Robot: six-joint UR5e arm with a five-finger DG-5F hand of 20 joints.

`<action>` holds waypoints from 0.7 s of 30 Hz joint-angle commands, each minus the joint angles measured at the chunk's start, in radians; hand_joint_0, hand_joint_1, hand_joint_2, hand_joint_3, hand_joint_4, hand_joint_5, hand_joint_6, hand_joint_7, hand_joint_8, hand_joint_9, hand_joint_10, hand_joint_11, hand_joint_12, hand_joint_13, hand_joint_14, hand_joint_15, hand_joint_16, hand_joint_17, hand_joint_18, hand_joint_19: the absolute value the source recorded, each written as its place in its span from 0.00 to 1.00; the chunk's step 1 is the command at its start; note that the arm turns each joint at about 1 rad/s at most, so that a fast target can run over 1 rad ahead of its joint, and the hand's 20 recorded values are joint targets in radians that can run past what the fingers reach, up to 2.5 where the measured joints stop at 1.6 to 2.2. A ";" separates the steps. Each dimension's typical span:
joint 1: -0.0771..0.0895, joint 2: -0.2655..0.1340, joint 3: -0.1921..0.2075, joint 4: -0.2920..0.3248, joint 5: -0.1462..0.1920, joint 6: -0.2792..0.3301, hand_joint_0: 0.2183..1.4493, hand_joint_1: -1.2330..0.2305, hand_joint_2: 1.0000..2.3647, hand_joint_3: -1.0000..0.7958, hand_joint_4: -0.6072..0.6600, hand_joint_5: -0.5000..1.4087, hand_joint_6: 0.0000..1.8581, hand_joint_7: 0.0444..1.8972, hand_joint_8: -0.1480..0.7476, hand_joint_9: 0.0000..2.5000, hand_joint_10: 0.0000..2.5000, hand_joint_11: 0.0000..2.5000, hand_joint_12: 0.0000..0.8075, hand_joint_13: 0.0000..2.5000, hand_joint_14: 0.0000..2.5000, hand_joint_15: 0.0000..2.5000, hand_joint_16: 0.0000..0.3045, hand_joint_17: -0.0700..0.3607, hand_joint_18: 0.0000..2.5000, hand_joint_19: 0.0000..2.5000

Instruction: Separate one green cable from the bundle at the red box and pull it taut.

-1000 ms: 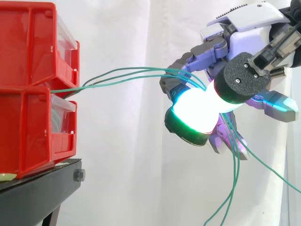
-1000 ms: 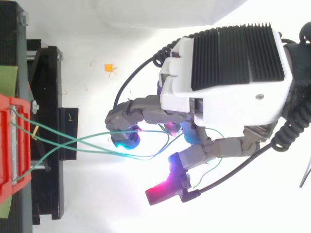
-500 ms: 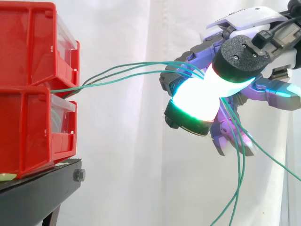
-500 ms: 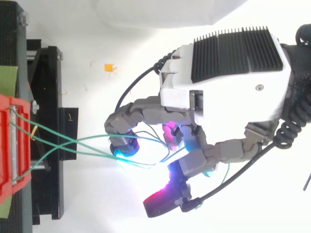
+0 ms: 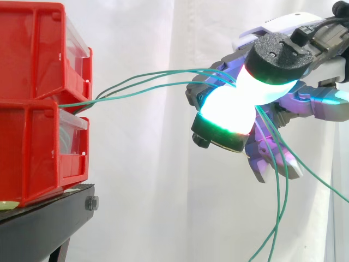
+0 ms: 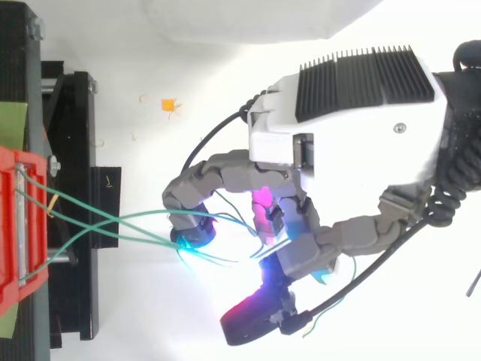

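Observation:
Several thin green cables (image 5: 147,83) run from the gap between the two stacked red boxes (image 5: 38,98) rightward into my hand (image 5: 272,82). In the top view the green cables (image 6: 113,222) cross each other just off the red box (image 6: 19,226) and converge at the hand (image 6: 331,143). My fingers are curled around the cable bundle, with glowing fingertips (image 6: 194,239) closing on the strands. Past the hand the cables hang down loose (image 5: 278,207). The stretch between box and hand rises in a shallow arc.
The red boxes stand on a black stand (image 5: 43,224), whose black frame (image 6: 71,195) shows from above. A white curtain hangs behind. A small orange scrap (image 6: 169,105) lies on the white floor.
My hand has risen slightly and its fingers have curled tighter around the green cables. The cables between box and hand arc a little higher.

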 commanded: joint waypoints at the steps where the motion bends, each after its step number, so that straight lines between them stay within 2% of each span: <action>1: 0.000 0.000 0.000 -0.001 0.000 0.017 0.40 0.36 0.01 0.38 0.54 0.33 0.27 0.69 0.41 0.73 0.00 0.10 0.51 0.47 0.01 0.21 0.14 0.39 0.33 0.24; 6: 0.000 0.000 0.000 0.002 -0.005 0.018 0.40 0.36 0.01 0.37 0.53 0.33 0.27 0.69 0.41 0.72 0.00 0.10 0.50 0.47 0.01 0.22 0.14 0.39 0.33 0.24; 9: 0.001 0.001 0.000 0.000 -0.005 0.018 0.35 0.36 0.01 0.34 0.55 0.32 0.27 0.69 0.40 0.72 0.00 0.10 0.51 0.47 0.01 0.22 0.15 0.40 0.33 0.25; 13: 0.000 0.001 0.000 -0.003 -0.008 0.018 0.24 0.41 0.00 0.28 0.57 0.32 0.27 0.68 0.42 0.73 0.00 0.10 0.54 0.48 0.01 0.22 0.17 0.43 0.35 0.25; 21: 0.000 0.000 -0.002 -0.004 -0.022 0.018 0.18 0.49 0.00 0.28 0.58 0.32 0.27 0.67 0.45 0.73 0.00 0.09 0.58 0.50 0.01 0.21 0.20 0.48 0.38 0.23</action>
